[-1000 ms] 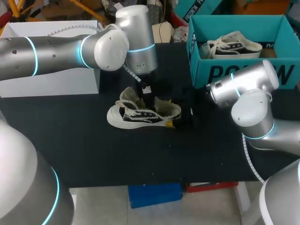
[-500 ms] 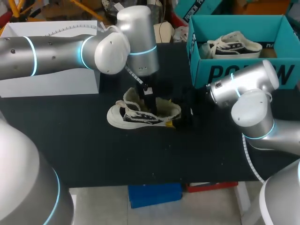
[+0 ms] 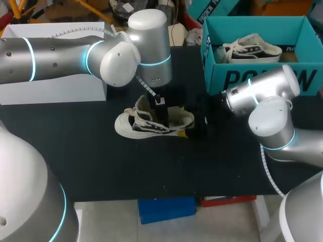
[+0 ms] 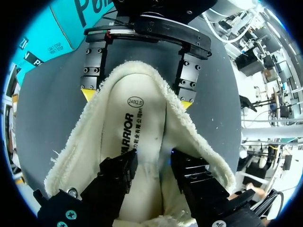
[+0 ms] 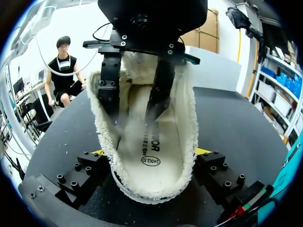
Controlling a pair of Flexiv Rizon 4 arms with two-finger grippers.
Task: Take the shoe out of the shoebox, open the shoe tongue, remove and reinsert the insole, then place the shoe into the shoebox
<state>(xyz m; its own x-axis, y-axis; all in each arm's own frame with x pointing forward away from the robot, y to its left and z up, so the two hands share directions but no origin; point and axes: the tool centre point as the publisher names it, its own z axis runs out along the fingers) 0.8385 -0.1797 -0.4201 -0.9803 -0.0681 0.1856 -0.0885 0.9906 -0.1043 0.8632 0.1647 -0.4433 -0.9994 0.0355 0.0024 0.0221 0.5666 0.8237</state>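
Black table [image 3: 101, 166] fills the head view, with a teal shoebox [image 3: 214, 70] at its far right corner holding a second sneaker [image 3: 252, 49]. A white box [image 3: 55, 92] stands along the far left edge. Near the middle of the table, well apart from the shoebox, the shoe [image 3: 146, 125] rests on its sole. It is a pale fleece-lined sneaker with a dark side, its toe toward the left edge and its heel toward the right. The right gripper [image 5: 150, 153] has the heel end: its two yellow-tipped fingers press the fleecy collar from either side, so the shoe is clamped between them. The left gripper [image 4: 150, 172] comes down into the shoe's mouth from above. Its black fingers [image 4: 116, 175] stand a little apart, both set on the cream insole [image 4: 142, 123] that lies flat inside the shoe. Bare insole shows in the gap between them, and nothing is pinched there as far as can be seen. The fleece collar flares wide around both fingers.
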